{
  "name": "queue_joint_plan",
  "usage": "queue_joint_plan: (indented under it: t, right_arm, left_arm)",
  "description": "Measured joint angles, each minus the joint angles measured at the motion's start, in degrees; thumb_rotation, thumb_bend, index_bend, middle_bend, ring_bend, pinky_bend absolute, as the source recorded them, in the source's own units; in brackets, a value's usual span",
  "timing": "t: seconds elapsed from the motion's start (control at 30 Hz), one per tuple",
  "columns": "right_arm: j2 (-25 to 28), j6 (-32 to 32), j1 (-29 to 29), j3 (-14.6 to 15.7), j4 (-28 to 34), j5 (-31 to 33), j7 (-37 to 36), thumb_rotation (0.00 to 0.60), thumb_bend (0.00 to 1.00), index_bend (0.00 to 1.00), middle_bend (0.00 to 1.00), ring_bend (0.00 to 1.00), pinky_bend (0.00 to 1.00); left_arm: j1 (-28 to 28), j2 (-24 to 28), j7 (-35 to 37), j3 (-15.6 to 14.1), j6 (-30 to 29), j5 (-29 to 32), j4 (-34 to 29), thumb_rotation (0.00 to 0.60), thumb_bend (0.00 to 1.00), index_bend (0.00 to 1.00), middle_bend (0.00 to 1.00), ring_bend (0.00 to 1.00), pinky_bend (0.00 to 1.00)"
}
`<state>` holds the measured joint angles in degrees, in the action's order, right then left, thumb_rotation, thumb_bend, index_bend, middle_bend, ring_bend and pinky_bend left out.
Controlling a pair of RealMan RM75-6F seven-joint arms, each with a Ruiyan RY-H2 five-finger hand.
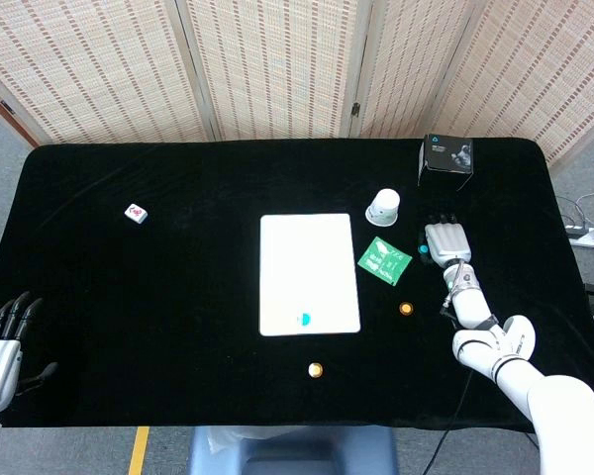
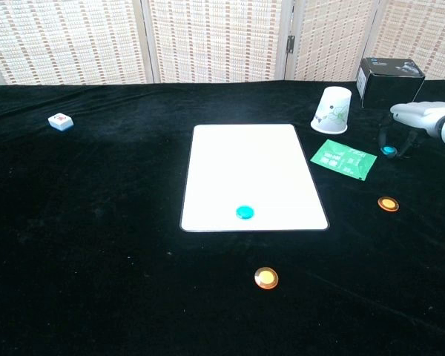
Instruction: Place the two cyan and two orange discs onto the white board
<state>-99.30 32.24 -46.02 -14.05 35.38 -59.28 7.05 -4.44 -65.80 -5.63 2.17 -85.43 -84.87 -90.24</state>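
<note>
A white board (image 1: 309, 273) lay mid-table, one cyan disc (image 2: 243, 213) already on it near its front edge. Three discs remained off it: an orange disc (image 2: 265, 278) just in front of the board, another orange disc (image 2: 388, 203) to its right, and a second cyan disc (image 2: 388, 150) farther right. The right hand (image 2: 415, 119) arched over that second cyan disc, fingers curved either side; contact could not be judged. Only the head view showed the left hand (image 1: 2, 341), far left of the board, fingers spread and empty
</note>
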Motion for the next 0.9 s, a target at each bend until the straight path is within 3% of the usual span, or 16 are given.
queue_joint_plan:
  t: [0.3, 0.5, 0.73, 0.9]
  right_arm:
    - [3.61, 3.52, 0.94, 0.18, 6.39, -3.13, -2.00, 0.600, 0.44, 0.53, 0.18, 0.00, 0.00]
    - [9.36, 8.44, 2.25, 1.58, 19.43, -8.19, -2.41, 0.600, 0.44, 0.53, 0.18, 0.01, 0.00]
    - [14.23, 13.12, 2.87, 5.30, 37.30, -16.89, -0.38, 0.600, 0.44, 0.53, 0.19, 0.02, 0.00]
    - [13.18, 13.98, 1.92, 8.19, 40.99, -21.25, 2.64, 0.600, 0.44, 0.53, 0.19, 0.02, 0.00]
  left_arm:
    - [-0.21, 0.27, -0.45, 0.19, 0.13, 0.02, -0.51, 0.600, 0.23, 0.05, 0.02, 0.01, 0.00]
    - [-0.33, 0.39, -0.89, 0.32, -0.01, -0.13, -1.03, 0.600, 0.23, 0.05, 0.02, 0.01, 0.00]
    - [-0.26, 0.57, -1.32, 0.27, -0.24, -0.25, -1.58, 0.600, 0.22, 0.05, 0.02, 0.01, 0.00]
    - [-0.05, 0.56, -1.00, 0.15, -0.29, -0.12, -1.30, 0.600, 0.22, 0.05, 0.02, 0.01, 0.00]
